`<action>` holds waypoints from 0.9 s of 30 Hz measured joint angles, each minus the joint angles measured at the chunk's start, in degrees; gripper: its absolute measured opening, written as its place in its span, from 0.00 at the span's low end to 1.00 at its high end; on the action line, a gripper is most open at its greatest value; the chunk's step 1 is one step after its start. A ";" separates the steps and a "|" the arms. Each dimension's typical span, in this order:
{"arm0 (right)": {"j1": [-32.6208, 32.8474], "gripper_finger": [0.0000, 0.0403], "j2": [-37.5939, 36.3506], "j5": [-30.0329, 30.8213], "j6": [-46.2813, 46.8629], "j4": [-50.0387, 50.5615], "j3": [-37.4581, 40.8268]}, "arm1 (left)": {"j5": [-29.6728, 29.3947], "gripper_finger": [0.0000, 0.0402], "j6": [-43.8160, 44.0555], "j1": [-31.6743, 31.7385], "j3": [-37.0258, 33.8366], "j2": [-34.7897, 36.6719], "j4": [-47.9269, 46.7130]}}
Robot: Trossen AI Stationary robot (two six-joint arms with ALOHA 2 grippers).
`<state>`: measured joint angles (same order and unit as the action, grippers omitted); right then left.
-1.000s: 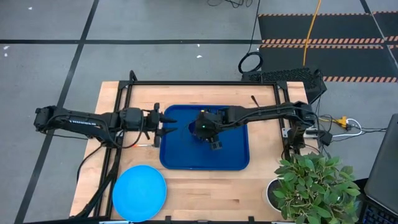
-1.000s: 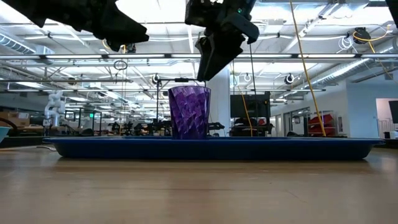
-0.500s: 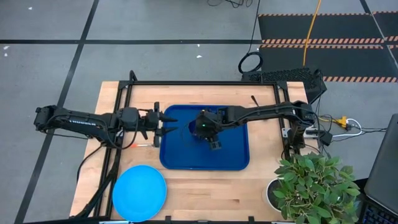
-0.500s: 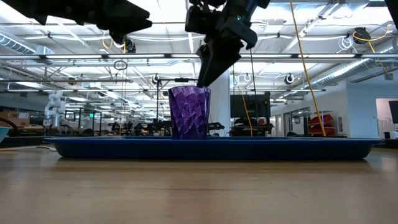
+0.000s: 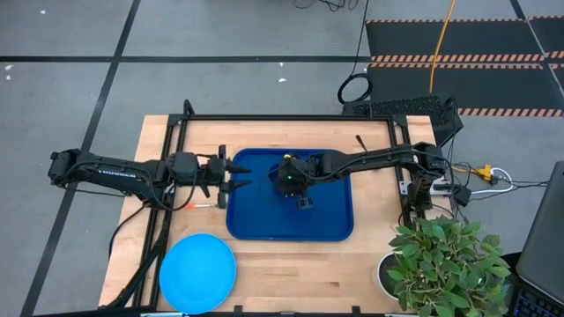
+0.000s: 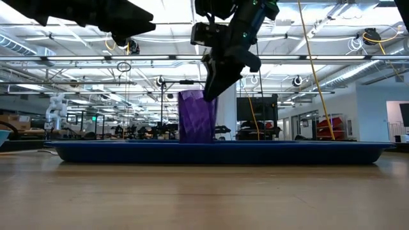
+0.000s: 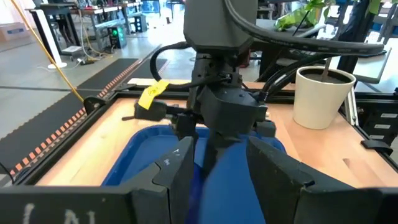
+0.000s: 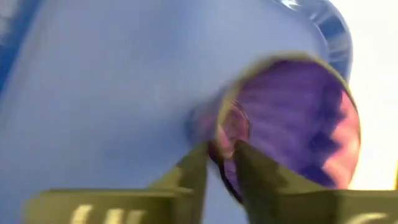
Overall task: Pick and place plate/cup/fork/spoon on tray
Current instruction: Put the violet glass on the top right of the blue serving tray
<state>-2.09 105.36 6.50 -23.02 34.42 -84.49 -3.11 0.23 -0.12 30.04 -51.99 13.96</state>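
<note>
The purple cup [image 6: 195, 118] stands on the dark-blue tray [image 5: 335, 231], with its foot on the tray floor. My right gripper [image 6: 211, 89] comes down on the cup from above and is shut on its rim. In the high view it hides the cup. My left gripper [image 5: 240, 174] hovers open and empty over the tray's left rim. The sky-blue plate [image 5: 197, 271] lies on the table near the front left. The fork's orange-red handle [image 5: 196, 205] lies on the table left of the tray. The dark spoon [image 5: 361, 142] lies beyond the tray's far right corner. My right gripper pinches the cup's rim [image 8: 225, 134] with one finger inside the cup and one outside. The fingers [image 6: 214, 80] slant down from above onto the rim's right side. The cup's foot still shows at the tray floor [image 6: 195, 140].
A potted plant [image 5: 441, 264] stands at the table's front right corner. Black frame rails [image 5: 176, 158] run along the left, far and right sides. Bare wood lies between the tray and the near edge [image 5: 300, 273].
My right gripper has come down onto the cup's rim and then shifted a little toward the table's far edge. The cup has shifted with it on the tray.
</note>
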 joint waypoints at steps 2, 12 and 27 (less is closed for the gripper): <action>0.07 0.04 -0.38 1.64 -0.37 1.24 0.02 | 0.00 0.38 0.05 0.00 0.00 0.00 -0.54; -0.23 0.01 -5.48 5.52 2.65 12.10 0.09 | 0.02 0.38 0.36 -0.13 0.02 0.00 -2.32; -9.14 0.00 -16.77 -0.91 11.03 20.33 5.09 | 0.04 0.38 0.53 -1.20 0.04 -0.02 -2.20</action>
<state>-11.22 88.59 5.59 -11.99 54.74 -79.40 -3.07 0.75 -1.32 30.09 -52.01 11.77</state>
